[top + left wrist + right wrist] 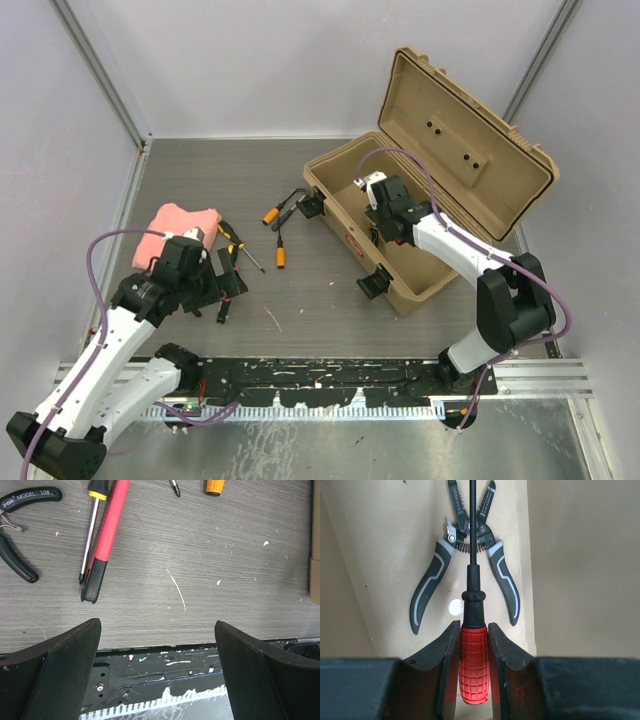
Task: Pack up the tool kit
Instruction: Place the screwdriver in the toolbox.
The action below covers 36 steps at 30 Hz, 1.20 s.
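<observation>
The tan ribbed case (340, 225) of the tool kit stands open at the right, its lid (470, 130) tilted back. My right gripper (385, 215) hangs inside the case, shut on the red handle of a screwdriver (473, 665) whose shaft points away over grey-handled pliers (426, 597) lying on the case floor. My left gripper (157, 625) is open and holds nothing, well above the left part of the table. Near this gripper lie a red-and-black-handled tool (107, 535), a thin yellow-capped screwdriver (92, 525) and black pliers (15, 565). Two orange-handled screwdrivers (281, 255) lie left of the case.
A pink folded cloth (180, 225) lies at the left, just behind the left gripper (228, 285). A black mounting rail (330, 375) runs along the near edge. The case's black latches (375, 283) stick out from its front wall. Grey walls close in the table.
</observation>
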{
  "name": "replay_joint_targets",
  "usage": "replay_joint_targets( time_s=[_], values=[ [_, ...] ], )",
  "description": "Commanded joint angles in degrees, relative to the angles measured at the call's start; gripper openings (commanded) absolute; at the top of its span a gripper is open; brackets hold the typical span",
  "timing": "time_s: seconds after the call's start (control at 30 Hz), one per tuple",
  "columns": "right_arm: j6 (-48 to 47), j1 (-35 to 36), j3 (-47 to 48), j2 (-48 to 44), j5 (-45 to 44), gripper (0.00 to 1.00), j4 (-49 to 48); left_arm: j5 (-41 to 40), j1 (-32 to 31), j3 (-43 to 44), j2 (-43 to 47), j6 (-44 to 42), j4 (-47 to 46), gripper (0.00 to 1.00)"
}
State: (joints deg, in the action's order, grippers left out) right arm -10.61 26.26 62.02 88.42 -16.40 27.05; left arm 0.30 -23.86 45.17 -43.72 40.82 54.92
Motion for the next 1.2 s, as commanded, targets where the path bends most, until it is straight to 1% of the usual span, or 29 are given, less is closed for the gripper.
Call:
replay_joint_targets(
  time_s=[0.0,0.07,0.1,0.23,0.4,0.57,0.67,0.87,0.97,1.07,1.1,1.17],
  values=[
    [-2.93,-1.96,0.56,-0.05,5.79,0.07,-6.42,0.74,0.34,0.45,-0.04,-1.10,0.41,0.98],
    [-3.07,-3.51,0.27,0.90,11.23,0.09,-6.69,0.93,0.32,0.35,-1.02,-1.01,0.50,0.98],
    [-2.71,-4.10,0.38,1.80,12.35,0.09,-6.75,1.01,0.30,0.18,-1.60,-1.00,0.33,0.98],
    [-2.41,-5.10,1.06,4.84,11.67,0.11,-6.40,2.12,0.30,-0.19,-3.66,-0.84,0.30,0.98],
    [-1.48,-5.21,4.61,9.13,6.44,0.15,-3.52,2.79,0.25,-1.34,-4.34,-0.31,-0.63,0.98],
    [-0.14,-5.20,7.74,11.46,7.93,0.25,-0.40,2.99,0.30,-2.86,-5.32,0.93,-1.04,0.98],
    [-0.03,-5.17,8.36,11.51,8.75,0.30,-0.25,2.85,0.30,-2.70,-7.68,1.07,-0.88,0.98],
    [-2.62,-5.29,8.33,12.42,6.45,0.31,-0.32,1.83,0.30,-2.84,-10.91,1.23,-1.25,0.98],
    [-3.93,-5.33,8.30,11.77,4.48,0.37,-0.72,1.87,0.30,-3.07,-11.15,1.46,-1.59,0.98],
    [-3.82,-5.26,9.49,10.55,4.37,0.42,-0.23,1.23,0.30,-3.07,-11.33,1.46,-1.57,0.98],
    [-3.22,-5.27,10.49,9.78,4.79,0.43,0.50,0.97,0.30,-2.99,-11.44,1.50,-1.46,0.98],
    [-2.24,-5.32,11.60,7.04,6.32,0.48,0.69,0.25,0.30,-2.69,-11.77,1.78,-0.86,0.98]
  ],
)
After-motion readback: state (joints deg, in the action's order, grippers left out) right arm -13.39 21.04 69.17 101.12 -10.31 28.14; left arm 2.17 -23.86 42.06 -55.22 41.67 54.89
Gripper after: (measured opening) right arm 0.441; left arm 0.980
